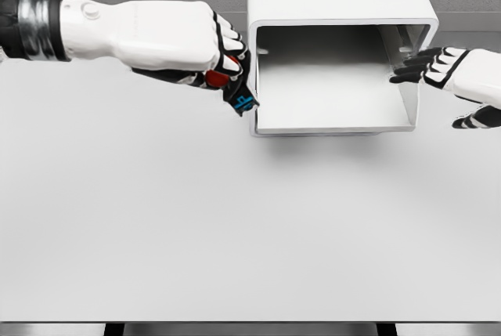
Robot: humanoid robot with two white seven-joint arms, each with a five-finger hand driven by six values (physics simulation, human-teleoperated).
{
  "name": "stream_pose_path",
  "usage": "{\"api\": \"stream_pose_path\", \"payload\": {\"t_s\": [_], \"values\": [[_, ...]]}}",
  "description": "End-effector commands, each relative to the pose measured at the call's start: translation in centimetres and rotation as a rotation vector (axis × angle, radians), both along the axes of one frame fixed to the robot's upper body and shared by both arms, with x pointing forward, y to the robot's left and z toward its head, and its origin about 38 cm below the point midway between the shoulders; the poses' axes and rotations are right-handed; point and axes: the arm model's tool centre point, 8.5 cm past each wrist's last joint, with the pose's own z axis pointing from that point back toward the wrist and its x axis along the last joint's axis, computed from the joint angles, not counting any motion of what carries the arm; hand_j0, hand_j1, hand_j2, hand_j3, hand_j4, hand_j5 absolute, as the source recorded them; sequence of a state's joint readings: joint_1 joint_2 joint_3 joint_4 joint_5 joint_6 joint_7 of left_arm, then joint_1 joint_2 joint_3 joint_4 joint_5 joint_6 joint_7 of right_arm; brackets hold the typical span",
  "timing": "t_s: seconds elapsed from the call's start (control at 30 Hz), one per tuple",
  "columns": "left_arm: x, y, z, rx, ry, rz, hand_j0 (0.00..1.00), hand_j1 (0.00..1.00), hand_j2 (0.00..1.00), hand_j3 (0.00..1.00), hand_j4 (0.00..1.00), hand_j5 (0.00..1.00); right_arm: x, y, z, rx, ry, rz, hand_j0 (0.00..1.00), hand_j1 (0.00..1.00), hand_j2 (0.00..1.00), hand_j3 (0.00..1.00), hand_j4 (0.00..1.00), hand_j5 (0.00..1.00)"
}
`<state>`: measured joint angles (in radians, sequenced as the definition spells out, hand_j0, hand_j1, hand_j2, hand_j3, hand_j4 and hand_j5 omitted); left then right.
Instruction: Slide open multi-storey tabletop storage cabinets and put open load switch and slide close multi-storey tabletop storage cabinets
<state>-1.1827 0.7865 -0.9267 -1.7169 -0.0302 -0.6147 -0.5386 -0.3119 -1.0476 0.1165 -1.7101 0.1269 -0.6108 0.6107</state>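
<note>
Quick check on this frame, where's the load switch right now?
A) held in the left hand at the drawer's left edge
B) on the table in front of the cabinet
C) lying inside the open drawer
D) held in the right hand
A: the left hand is curled around the red-and-black load switch just at the left wall of the open drawer, whose interior shows nothing inside; the right hand touches the drawer's right side.

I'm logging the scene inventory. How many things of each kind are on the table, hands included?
Storage cabinet with its drawer pulled open: 1
Load switch, red and black, gripped in the left hand: 1
Robot hands: 2, left hand, right hand
Total: 4
</note>
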Motion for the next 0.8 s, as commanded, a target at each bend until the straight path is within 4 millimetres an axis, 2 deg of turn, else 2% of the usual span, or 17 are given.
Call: {"api": "stream_pose_path", "payload": {"t_s": [0.0,0.07,0.1,0.17,0.23,0.3,0.33,0.37,0.43,0.53,0.67,0.77], "values": [[0.8,-2.0,0.0,-0.036,0.024,-0.026,0.34,0.34,0.34,0.34,0.34,0.34,-0.5,-2.1,4.0,0.043,-0.097,-0.049,1.0,1.0,1.0,1.0,1.0,1.0],[2.0,-4.3,-0.4,-0.034,0.052,-0.048,0.34,0.34,0.34,0.34,0.34,0.34,-1.6,-4.2,4.0,0.058,-0.108,-0.111,1.0,1.0,1.0,1.0,1.0,1.0],[2.5,-4.9,-0.1,-0.042,0.053,-0.044,0.34,0.34,0.34,0.34,0.34,0.34,-1.9,-4.8,3.9,0.063,-0.11,-0.13,1.0,1.0,1.0,1.0,1.0,1.0],[3.9,-6.4,-0.4,-0.041,0.076,-0.036,0.34,0.34,0.34,0.34,0.34,0.34,-2.5,-5.9,2.9,0.072,-0.087,-0.164,1.0,1.0,1.0,1.0,1.0,1.0],[5.2,-7.5,-0.6,-0.057,0.096,-0.02,0.34,0.34,0.34,0.34,0.34,0.34,-3.2,-6.3,0.5,0.067,-0.018,-0.179,1.0,1.0,1.0,1.0,1.0,1.0],[5.9,-9.6,-1.4,-0.043,0.094,-0.019,0.34,0.34,0.34,0.34,0.34,0.34,-3.8,-6.5,-1.6,0.058,0.045,-0.187,1.0,1.0,1.0,1.0,1.0,1.0],[6.3,-10.6,-1.8,-0.024,0.077,-0.012,0.35,0.35,0.35,0.35,0.35,0.35,-4.3,-6.4,-3.4,0.052,0.097,-0.187,0.85,0.85,0.85,0.85,0.85,0.85],[6.4,-11.3,-2.1,-0.013,0.07,-0.012,0.35,0.35,0.35,0.35,0.35,0.35,-4.5,-6.2,-4.2,0.049,0.119,-0.183,0.73,0.73,0.73,0.73,0.73,0.73],[6.4,-11.9,-2.2,-0.01,0.065,-0.015,0.36,0.36,0.36,0.36,0.36,0.36,-4.8,-4.7,-6.7,0.044,0.193,-0.14,0.59,0.59,0.59,0.59,0.59,0.59],[6.9,-12.7,-2.5,-0.012,0.081,-0.012,0.36,0.36,0.36,0.36,0.36,0.36,-5.2,-2.4,-8.9,0.001,0.247,-0.071,0.59,0.59,0.59,0.59,0.59,0.59],[7.1,-13.6,-3.2,-0.017,0.106,-0.015,0.37,0.37,0.37,0.37,0.37,0.37,-5.2,-1.8,-9.0,0.002,0.249,-0.054,0.6,0.6,0.6,0.6,0.6,0.6],[8.5,-15.3,-5.2,0.021,0.128,0.03,0.39,0.39,0.39,0.39,0.39,0.39,-4.6,-0.9,-8.8,0.007,0.24,-0.028,0.6,0.6,0.6,0.6,0.6,0.6]]}}
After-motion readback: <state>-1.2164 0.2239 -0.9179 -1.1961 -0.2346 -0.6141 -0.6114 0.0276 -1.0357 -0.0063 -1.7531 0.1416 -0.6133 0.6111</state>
